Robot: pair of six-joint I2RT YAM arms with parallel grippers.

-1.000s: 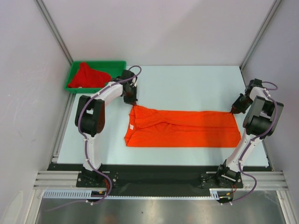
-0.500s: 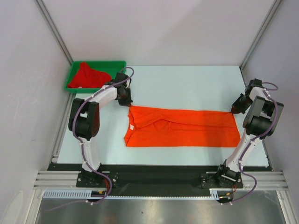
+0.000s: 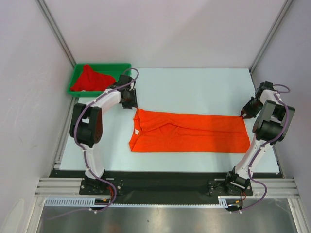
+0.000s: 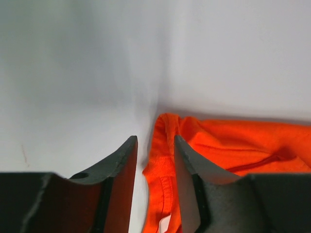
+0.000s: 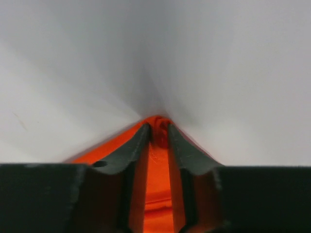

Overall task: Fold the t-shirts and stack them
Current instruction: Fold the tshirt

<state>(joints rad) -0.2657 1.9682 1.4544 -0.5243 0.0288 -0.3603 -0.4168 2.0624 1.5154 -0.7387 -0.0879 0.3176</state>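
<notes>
Lying in a long folded band across the desk [image 3: 194, 87], the orange t-shirt [image 3: 189, 133] spans both arms. The left claw [image 4: 155, 141] hovers with jaws parted at its far left corner, while the right claw [image 5: 159, 127] is releasing the bunched far right corner. The red t-shirt [image 3: 90, 77] sits heaped in the green tray [image 3: 102, 65].

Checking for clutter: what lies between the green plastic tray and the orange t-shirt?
Only the black left gripper, over bare pale table; top external view shows it.

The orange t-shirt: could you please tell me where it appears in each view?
Top external: orange t-shirt spread flat mid-table.
Left wrist: orange t-shirt lower right, reaching the right edge.
Right wrist: orange t-shirt bottom centre, narrowing to a point.
Shared landmark: the pale table beneath it.
</notes>
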